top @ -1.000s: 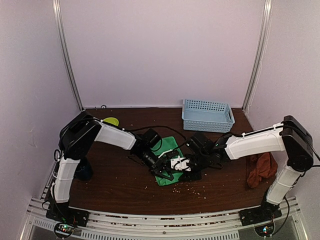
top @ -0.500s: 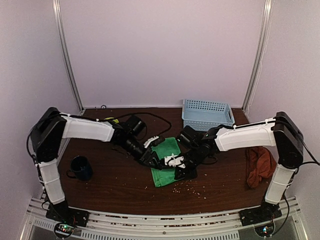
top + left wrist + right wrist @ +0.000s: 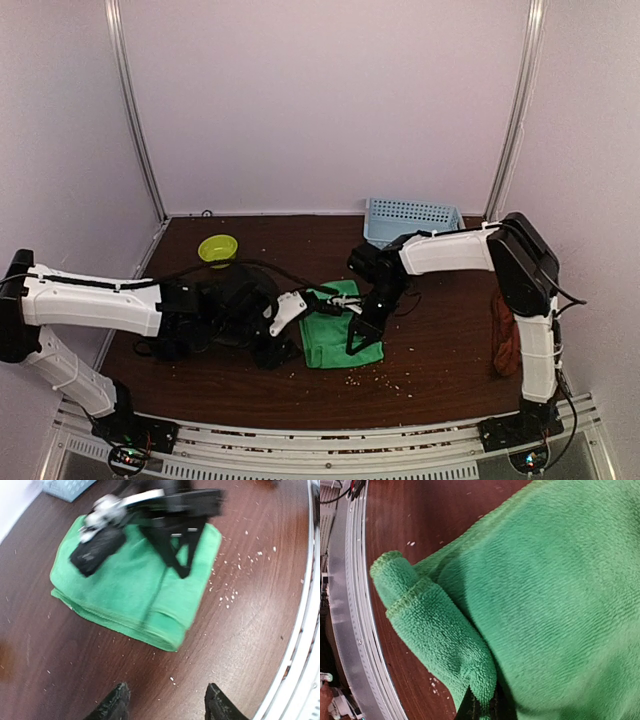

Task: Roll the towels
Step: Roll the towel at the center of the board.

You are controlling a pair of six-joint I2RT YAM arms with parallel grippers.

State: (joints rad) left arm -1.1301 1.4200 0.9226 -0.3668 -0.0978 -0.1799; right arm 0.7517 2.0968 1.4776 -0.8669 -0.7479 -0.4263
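Left gripper [image 3: 167,692] is drawn back, fingers spread, green towel [image 3: 325,345] released and lying ahead of it. A folded edge is pinched by right gripper [image 3: 481,705]; rolling is judged barely begun.

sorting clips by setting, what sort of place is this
Most likely a robot lab test cell, not a home: plain pale walls enclose a brown table, and two arms are bolted to a metal rail along its near edge.

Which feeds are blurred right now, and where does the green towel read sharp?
Left wrist: the right jaws over the green towel are motion-smeared, the towel itself fairly sharp. Right wrist: very close, its pile crisp. Top external: dim and soft, no smear.
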